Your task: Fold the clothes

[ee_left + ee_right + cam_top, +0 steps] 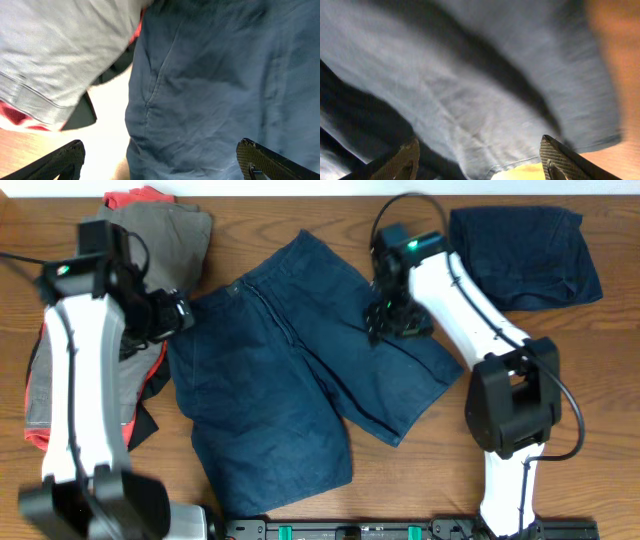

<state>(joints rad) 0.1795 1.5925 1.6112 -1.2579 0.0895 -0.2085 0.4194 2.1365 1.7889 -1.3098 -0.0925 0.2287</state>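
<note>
Wooden table (300, 210): navy shorts (290, 370) spread flat; your left gripper (180, 312) wide at left edge, right gripper (390, 320) wide over right leg.

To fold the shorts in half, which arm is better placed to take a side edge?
Likely left: the open left tool hangs over the shorts' side edge; the right tool's view is blurred.

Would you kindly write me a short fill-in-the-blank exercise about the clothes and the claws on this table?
1. The navy shorts lie spread out on the ___ table.
2. The folded navy garment lies on the robot's ___ side.
3. The garment lying over the red-orange one is ___.
4. The right claw, above the shorts, has its jaws ___.
Missing words: wooden; right; grey; open.
</note>
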